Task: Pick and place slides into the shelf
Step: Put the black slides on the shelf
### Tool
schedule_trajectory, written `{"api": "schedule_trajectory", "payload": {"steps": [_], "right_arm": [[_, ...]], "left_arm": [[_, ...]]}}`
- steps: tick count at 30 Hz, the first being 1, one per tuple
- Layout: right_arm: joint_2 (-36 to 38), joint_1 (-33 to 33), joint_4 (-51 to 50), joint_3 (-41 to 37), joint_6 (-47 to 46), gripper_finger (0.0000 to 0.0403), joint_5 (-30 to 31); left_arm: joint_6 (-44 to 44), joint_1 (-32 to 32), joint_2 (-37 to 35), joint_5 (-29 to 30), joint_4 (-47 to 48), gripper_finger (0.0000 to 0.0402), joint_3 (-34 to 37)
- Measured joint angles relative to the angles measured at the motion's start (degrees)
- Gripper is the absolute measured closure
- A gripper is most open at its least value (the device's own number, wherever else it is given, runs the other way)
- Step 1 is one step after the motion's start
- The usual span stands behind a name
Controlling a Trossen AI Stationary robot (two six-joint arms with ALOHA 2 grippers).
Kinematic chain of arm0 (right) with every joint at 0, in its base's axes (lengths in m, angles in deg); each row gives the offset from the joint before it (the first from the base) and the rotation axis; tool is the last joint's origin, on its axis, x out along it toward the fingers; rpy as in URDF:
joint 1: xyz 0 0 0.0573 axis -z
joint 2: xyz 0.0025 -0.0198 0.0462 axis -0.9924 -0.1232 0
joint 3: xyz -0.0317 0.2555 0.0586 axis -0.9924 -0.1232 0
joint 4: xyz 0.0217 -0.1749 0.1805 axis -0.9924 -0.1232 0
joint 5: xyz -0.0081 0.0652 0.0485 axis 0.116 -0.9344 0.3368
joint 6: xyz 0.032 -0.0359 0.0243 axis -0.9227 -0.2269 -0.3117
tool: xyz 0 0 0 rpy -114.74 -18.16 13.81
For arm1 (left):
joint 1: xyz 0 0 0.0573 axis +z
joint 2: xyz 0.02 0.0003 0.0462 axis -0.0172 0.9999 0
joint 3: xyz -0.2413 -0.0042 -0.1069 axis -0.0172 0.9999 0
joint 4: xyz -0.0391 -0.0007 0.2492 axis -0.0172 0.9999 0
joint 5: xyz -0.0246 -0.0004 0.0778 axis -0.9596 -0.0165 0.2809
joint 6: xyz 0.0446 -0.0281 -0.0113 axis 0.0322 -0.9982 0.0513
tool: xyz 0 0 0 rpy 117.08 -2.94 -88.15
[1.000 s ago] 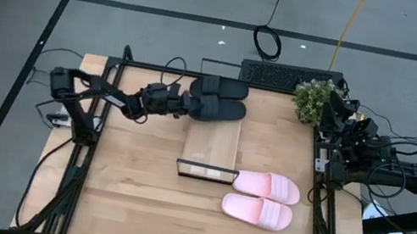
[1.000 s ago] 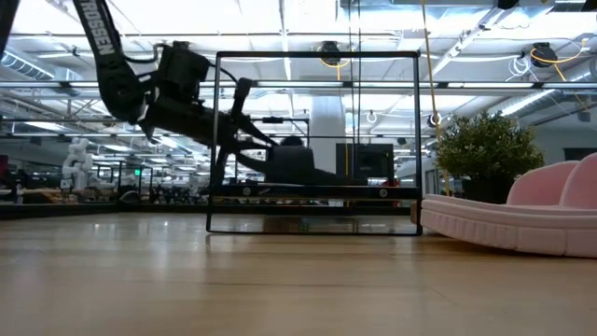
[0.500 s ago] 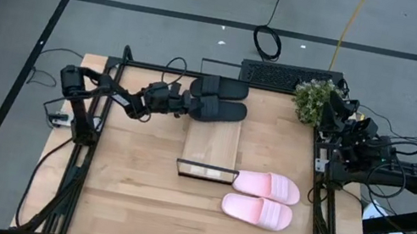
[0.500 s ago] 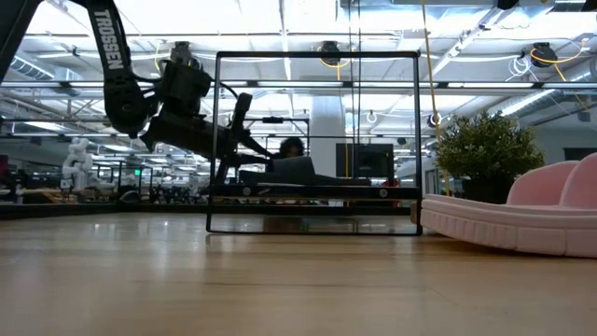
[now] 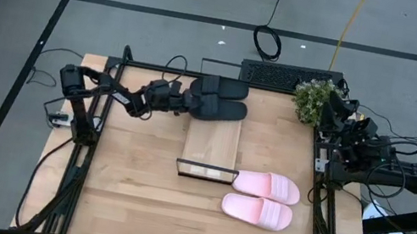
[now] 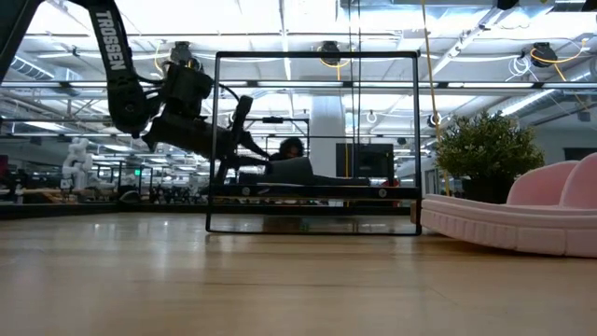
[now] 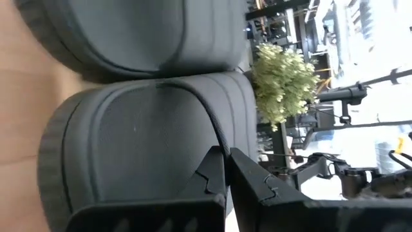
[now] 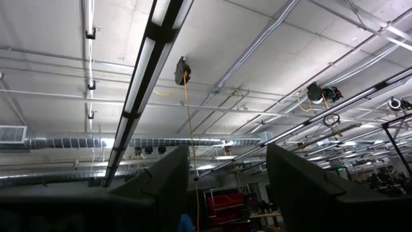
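At the middle of the table's back, the left pincer (image 5: 182, 103) is pressed together at the heel of a black slide (image 5: 216, 110) lying on the shelf (image 5: 212, 143), its partner (image 5: 219, 89) just behind. Two pink slides (image 5: 261, 199) lie near the shelf's black frame. The right pincer (image 8: 228, 187) waits spread, pointing upward.
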Motion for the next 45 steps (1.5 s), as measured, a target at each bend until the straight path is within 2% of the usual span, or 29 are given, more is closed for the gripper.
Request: {"api": "schedule_trajectory", "payload": {"steps": [7,16,28,45], "right_arm": [[-0.46,-0.01,0.01,0.0,-0.14,0.0206,0.0],[-0.49,0.0,0.03,0.0,-0.19,0.0206,-0.15],[-0.49,0.0,0.06,0.0,-0.07,0.0206,-0.17],[-0.49,-0.02,0.06,0.0,0.02,0.0206,1.27]], "left_arm": [[3.33,-0.78,-0.02,-1.22,6.5,0.0401,-4.61],[4.37,0.21,-0.09,-1.97,11.55,0.0401,-4.66],[8.94,3.56,-0.09,-2.35,12.19,0.0401,-4.63],[11.63,3.52,0.04,-0.83,12.22,0.0401,-6.6]]}}
